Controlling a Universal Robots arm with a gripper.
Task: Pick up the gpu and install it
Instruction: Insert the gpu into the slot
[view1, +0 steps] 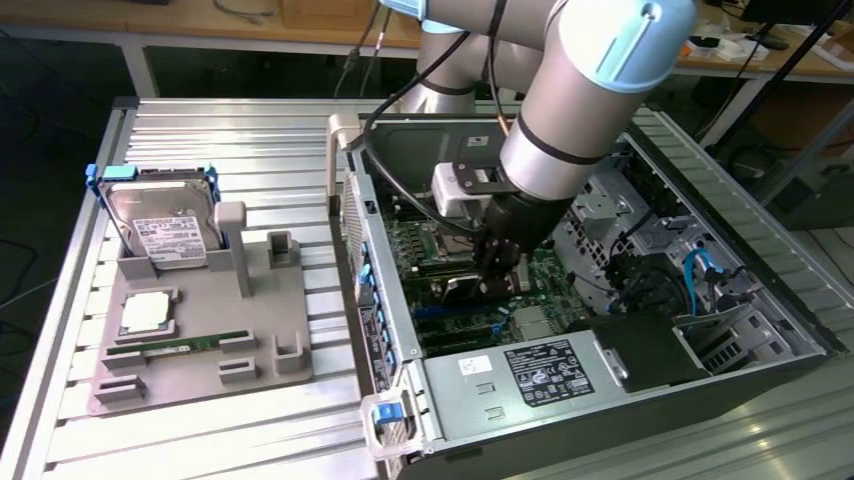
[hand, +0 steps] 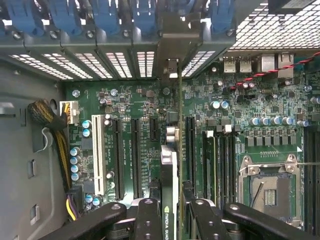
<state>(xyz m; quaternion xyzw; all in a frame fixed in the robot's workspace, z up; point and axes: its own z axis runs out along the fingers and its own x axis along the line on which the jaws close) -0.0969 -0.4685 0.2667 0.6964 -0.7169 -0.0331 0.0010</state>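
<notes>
- Exterior view: the gripper (view1: 501, 272) is hanging inside the computer case (view1: 798, 322), low over the motherboard (view1: 434, 240).
- Wrist view: the fingers (hand: 149, 220) are pinching the gpu (hand: 168, 160) by its flat faces. The card is standing edge-on above the motherboard slots, its long axis pointing at the rear vents (hand: 127, 64).
- It is looking light, stiff and fragile, so gripping the flat faces clear of the bottom contacts is seeming wise.

The gpu (hand: 168, 165) has a glossy black face and a silvery metal bracket. The end effector (hand: 174, 206) looks matt black. The motherboard (hand: 125, 100) is shiny green board, the counter (view1: 200, 130) ribbed bare metal, the parts holder (view1: 267, 340) matt grey plastic.
</notes>
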